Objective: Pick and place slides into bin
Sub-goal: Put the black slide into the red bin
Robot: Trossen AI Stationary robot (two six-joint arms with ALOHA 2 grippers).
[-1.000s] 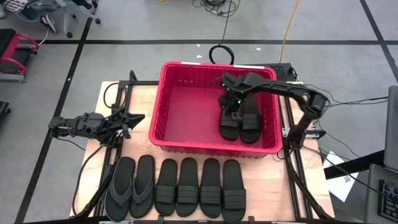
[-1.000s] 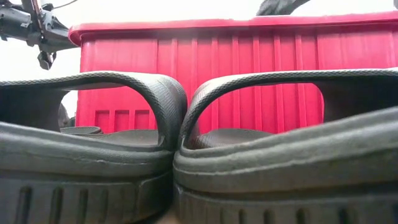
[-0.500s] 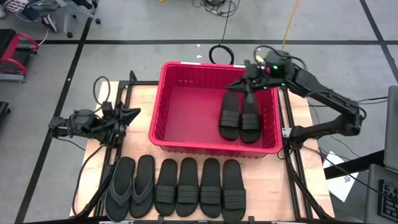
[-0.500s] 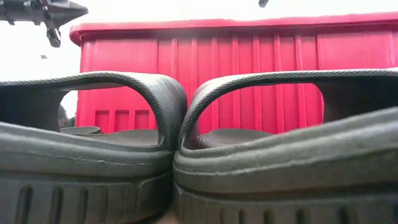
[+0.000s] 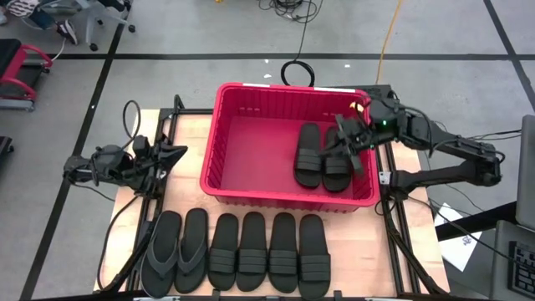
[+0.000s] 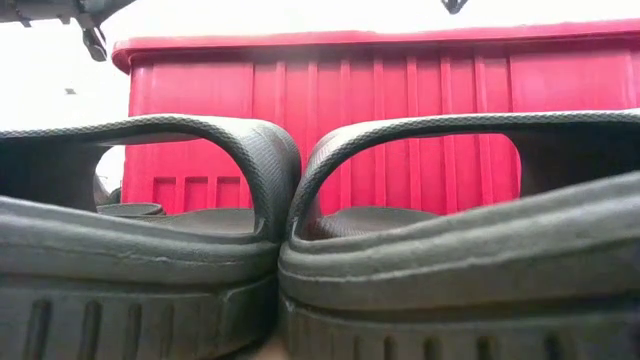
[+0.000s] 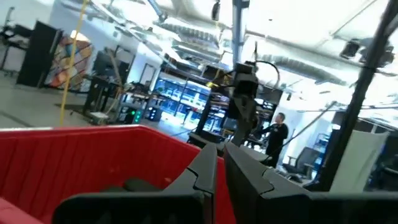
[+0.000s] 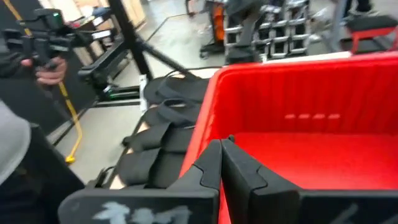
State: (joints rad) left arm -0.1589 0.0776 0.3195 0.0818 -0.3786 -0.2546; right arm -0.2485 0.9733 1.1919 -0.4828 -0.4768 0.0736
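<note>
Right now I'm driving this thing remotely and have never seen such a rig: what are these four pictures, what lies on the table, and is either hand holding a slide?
Two dark robot arms work at one table. The high picture looks down at a slant. The low one sits at table height behind two slides. Each wrist picture looks out past that arm's own two fingers.

The red bin stands at the table's far side, with two ribbed slides lying flat inside. Nearer the front is a row of six: a thong flip-flop pair and four ribbed slides.

The right hand is over the bin's right side, high above the slides in there. The left hand waits left of the bin. Both are shut and hold nothing.
</note>
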